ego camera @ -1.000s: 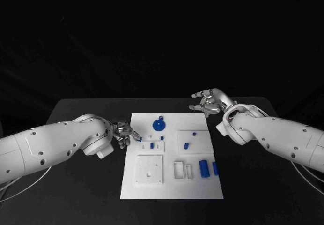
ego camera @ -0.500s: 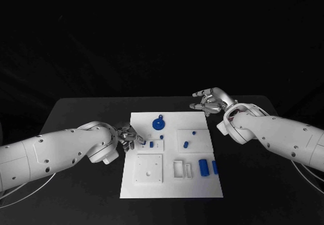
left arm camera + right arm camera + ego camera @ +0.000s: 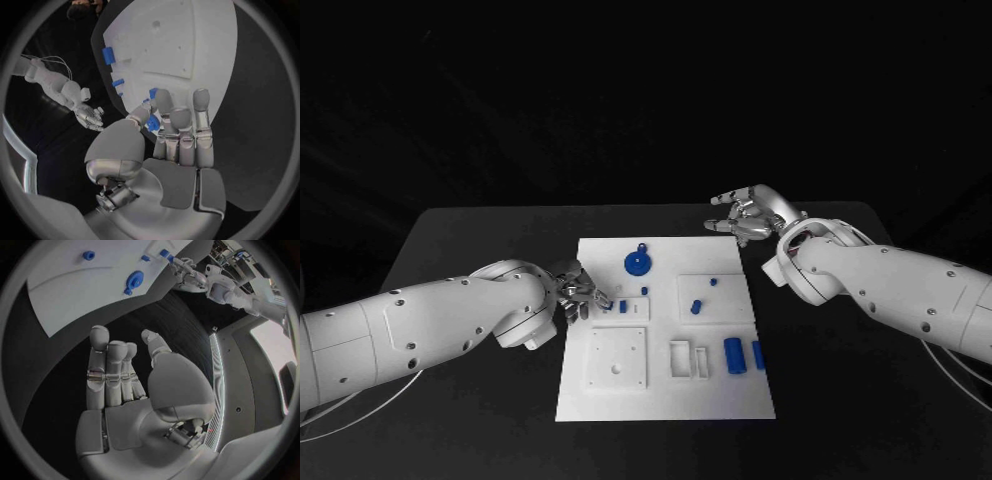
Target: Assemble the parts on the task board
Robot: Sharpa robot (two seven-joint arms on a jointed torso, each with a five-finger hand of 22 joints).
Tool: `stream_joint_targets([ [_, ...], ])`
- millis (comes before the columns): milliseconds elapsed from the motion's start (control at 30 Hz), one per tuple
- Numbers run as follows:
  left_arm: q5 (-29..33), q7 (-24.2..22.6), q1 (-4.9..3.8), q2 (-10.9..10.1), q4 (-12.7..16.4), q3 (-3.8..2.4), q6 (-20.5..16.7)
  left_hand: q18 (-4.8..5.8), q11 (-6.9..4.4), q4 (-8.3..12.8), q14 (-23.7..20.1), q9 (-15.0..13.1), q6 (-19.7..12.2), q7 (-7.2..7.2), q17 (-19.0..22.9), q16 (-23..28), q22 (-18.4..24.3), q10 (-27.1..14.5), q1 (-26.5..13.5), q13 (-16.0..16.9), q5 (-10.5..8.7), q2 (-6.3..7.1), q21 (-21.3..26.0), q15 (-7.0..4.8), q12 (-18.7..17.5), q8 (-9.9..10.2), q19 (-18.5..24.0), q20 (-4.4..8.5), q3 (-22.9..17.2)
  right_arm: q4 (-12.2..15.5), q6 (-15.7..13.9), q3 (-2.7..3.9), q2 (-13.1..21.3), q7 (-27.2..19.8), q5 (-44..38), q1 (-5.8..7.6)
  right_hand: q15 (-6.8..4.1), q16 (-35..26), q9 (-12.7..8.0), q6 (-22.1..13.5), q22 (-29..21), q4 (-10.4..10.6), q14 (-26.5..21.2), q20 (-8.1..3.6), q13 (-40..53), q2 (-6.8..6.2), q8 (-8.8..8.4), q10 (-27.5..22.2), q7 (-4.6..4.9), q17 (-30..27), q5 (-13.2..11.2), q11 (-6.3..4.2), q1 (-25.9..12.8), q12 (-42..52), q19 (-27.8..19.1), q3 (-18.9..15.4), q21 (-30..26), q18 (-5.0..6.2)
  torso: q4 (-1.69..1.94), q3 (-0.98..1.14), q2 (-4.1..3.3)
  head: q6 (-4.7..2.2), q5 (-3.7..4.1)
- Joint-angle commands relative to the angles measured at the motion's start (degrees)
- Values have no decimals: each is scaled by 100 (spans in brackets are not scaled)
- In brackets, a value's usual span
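Black table [image 3: 473, 240] | left hand [image 3: 577, 293] – pinching blue part [image 3: 152, 123] | right hand [image 3: 750, 214] – spread, empty

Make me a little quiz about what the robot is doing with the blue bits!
1. True or false: the right hand is holding something.
2. Which hand pinches the small blue part in its fingers? A) left hand B) right hand C) neither
3. Fill in: the blue disc lies on the white ____.
Key: 1 false; 2 A; 3 board.
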State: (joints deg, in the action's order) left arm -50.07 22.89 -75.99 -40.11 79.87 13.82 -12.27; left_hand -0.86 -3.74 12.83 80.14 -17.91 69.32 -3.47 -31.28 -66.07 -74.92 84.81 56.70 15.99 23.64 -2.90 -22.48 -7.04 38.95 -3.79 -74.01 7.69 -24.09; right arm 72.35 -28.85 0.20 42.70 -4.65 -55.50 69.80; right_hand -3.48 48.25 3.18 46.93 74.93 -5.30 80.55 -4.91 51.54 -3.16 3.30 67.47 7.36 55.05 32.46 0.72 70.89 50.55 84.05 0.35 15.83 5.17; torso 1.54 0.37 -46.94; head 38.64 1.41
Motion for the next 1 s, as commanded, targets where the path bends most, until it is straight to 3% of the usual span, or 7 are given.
stream_joint_targets([
  [33, -175, 138, 8, 20, -18, -1, 132, 7, -124, 20, 26, -23, 1338, 533, -18, -51, -111, 199, -34, 20, 21, -75, -35, 0, 34, -18, 2, 12, -38, 11, 61, 2, 5, -57, -7, -3, -19, 8, 0, 22, 194, 3, 13, 20, 7, 11, -14, 5, -4, 6, 32, -32, -64, 5, 193, 35, 26, 60, 1, -2, -1, 5, -2],
  [433, -277, 306, 13, 21, -93, -1, 414, -1, -135, 237, 19, -124, 1395, 553, -110, -164, -107, 198, -343, 93, 108, -220, -139, 1, 125, -20, 42, 5, -135, 21, 61, 2, 13, -53, -7, -3, -19, 10, -1, 19, 194, -1, 14, 20, 7, 9, -15, 5, -4, 10, 44, -33, -71, 3, 193, 45, 30, 59, 3, -10, -3, 26, -10],
  [1000, -297, 345, 15, 57, -129, -2, 505, 0, -137, 257, 24, -139, 1399, 556, -139, -190, -107, 197, -381, 108, 106, -254, -153, 0, 150, -19, 50, 5, -146, 22, 60, 2, 14, -56, -7, -3, -19, 10, -1, 19, 194, -1, 14, 20, 7, 9, -15, 5, -4, 10, 44, -33, -71, 3, 193, 45, 30, 59, -1, -2, -2, 33, -3],
])
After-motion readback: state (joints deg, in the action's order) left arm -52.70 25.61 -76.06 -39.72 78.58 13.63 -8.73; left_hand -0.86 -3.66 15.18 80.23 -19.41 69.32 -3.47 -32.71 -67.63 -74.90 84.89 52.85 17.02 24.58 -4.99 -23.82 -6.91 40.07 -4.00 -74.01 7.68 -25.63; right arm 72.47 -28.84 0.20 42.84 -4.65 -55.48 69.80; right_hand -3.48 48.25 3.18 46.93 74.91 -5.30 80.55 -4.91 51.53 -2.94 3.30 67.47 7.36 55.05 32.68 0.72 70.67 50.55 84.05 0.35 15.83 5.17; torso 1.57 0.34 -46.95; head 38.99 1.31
